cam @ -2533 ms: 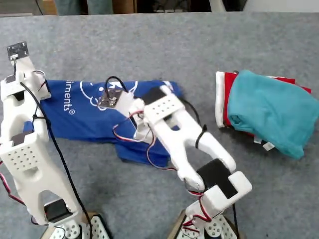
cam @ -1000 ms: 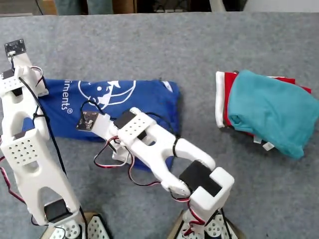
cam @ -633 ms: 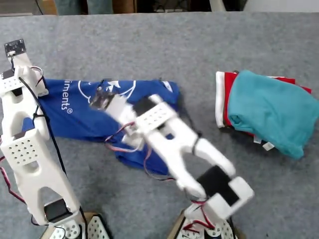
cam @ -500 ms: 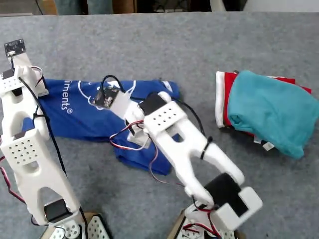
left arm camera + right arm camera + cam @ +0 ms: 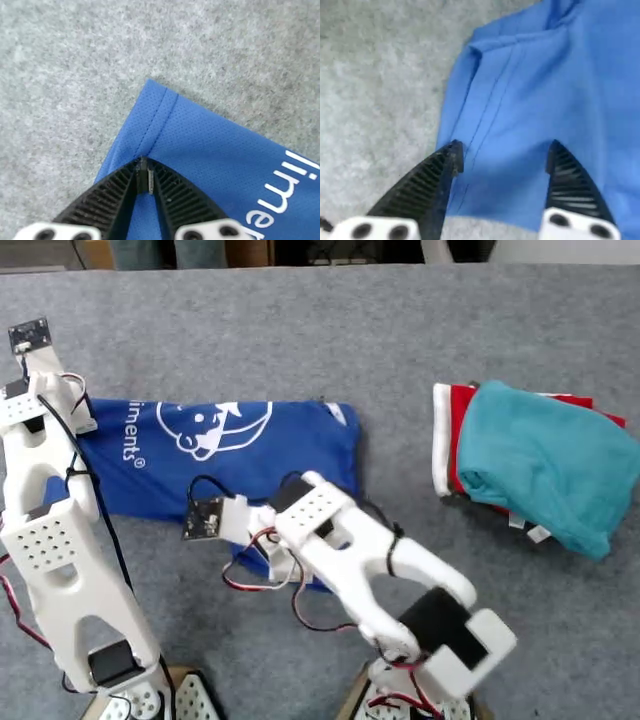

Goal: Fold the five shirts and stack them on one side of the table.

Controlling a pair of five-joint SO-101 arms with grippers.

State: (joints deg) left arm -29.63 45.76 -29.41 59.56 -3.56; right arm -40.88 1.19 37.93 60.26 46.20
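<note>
Since the preceding frames the right arm has shifted a little and lowered at the near edge of the blue shirt (image 5: pixel 240 455), which lies flattened on the left half of the grey table (image 5: pixel 400 330), well apart from the folded stack (image 5: pixel 540 465) of teal, red and white at the right. Right gripper (image 5: pixel 502 150): jaws spread, poised above a loose flap at the shirt's near edge. Left gripper (image 5: pixel 144 172): jaws pressed together on the stitched hem at the far-left corner, pinning it. The fabric appears light, limp and thin, likely to sag and wrinkle when lifted; hems and corners, being doubled and stitched, offer the surest hold.
</note>
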